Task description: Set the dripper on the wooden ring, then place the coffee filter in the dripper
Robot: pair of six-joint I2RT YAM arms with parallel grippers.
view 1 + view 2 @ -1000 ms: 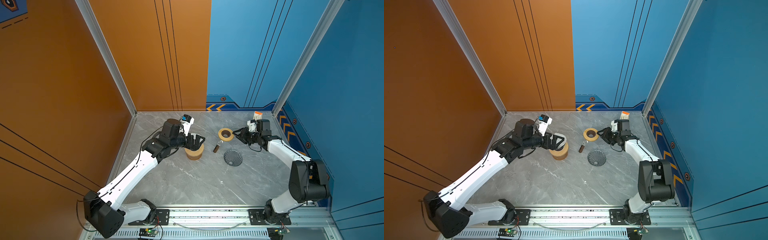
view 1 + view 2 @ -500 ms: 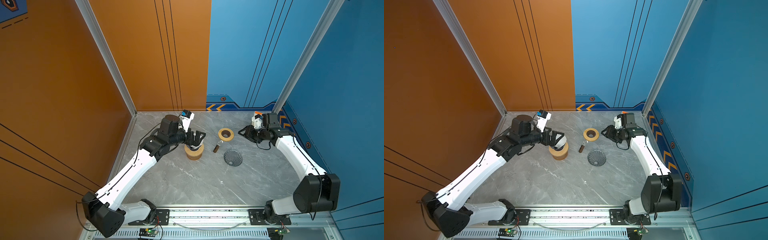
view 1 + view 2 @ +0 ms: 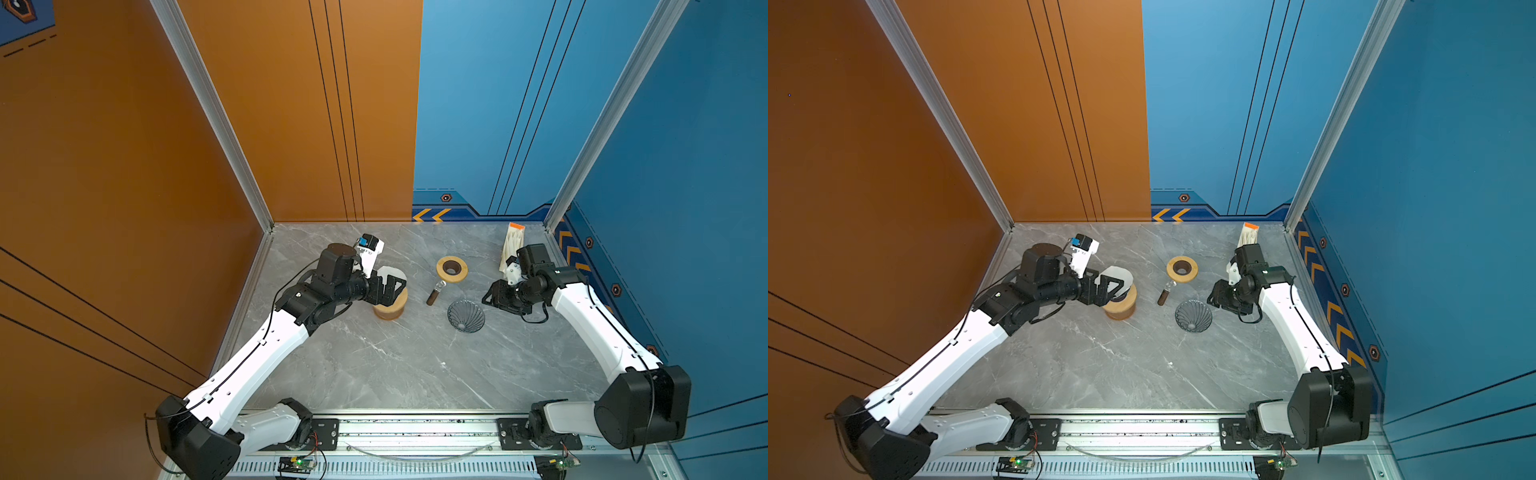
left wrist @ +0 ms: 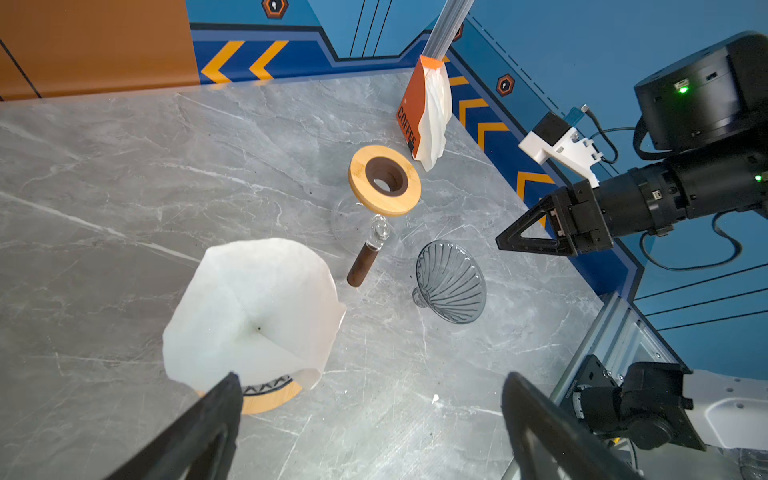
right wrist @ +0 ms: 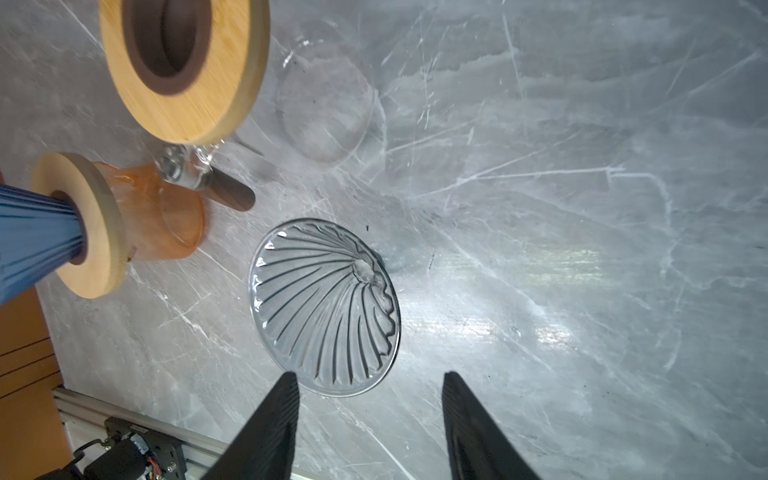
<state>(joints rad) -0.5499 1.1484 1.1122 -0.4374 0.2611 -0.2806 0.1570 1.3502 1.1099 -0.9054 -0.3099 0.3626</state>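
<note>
Our left pincer [image 3: 394,290] stands wide open and empty over the white coffee filter [image 4: 253,316], which sits spread on the wooden-collared stand [image 3: 390,309]. Our right pincer [image 3: 492,296], partly open, holds nothing beside the glass dripper [image 5: 328,307] lying tipped on the desk [image 3: 374,365].

Coffee filter [image 4: 253,316] near glass dripper [image 4: 451,282]

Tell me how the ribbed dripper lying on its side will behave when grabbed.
The dripper looks like rigid see-through glass or plastic: probably stiff, and smooth enough to slip in a grip. Lying on its cone on the table, it would likely roll in an arc if nudged. If glass, its thin rim may chip.
</note>
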